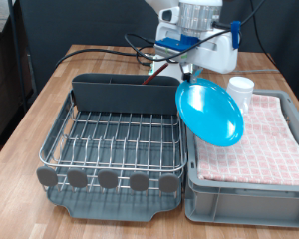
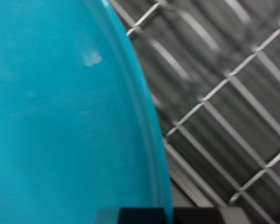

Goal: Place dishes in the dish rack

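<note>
Here my gripper (image 1: pixel 189 72) pinched the blue plate (image 1: pixel 211 112) by its rim, tilted in the air above the dish rack (image 1: pixel 112 147) edge nearest the grey bin (image 1: pixel 247 187), mid-carry; I judged it needed lowering between the wires

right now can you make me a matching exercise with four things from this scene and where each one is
Things:
1. blue plate
2. white cup
3. dish rack
4. pink checked cloth

Places or states:
A. lining the grey bin at the exterior view's right
B. hanging tilted in the air from the tool
C. standing at the bin's far side, behind the plate
D. on the exterior view's left, its wire grid bare

Pairs: 1-B, 2-C, 3-D, 4-A
</note>
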`<control>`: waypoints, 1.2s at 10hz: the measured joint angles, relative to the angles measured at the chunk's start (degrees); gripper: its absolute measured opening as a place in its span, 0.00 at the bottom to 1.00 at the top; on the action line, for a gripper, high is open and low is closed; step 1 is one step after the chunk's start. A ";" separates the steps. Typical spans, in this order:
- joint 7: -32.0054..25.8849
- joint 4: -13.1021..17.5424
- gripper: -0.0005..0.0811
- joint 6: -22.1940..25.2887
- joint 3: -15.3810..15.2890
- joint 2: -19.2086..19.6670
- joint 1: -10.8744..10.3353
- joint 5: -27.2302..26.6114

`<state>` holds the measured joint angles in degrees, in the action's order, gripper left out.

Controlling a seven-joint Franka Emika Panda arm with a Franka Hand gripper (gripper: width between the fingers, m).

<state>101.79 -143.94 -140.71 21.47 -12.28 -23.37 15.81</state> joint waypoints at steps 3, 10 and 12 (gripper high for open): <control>-3.15 0.94 0.03 3.54 1.55 -2.94 1.09 1.11; -7.30 2.95 0.03 12.32 2.76 -4.57 3.25 9.82; -15.25 5.26 0.03 15.88 4.04 -4.97 4.94 15.81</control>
<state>86.54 -138.68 -124.84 25.51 -17.25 -18.43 31.62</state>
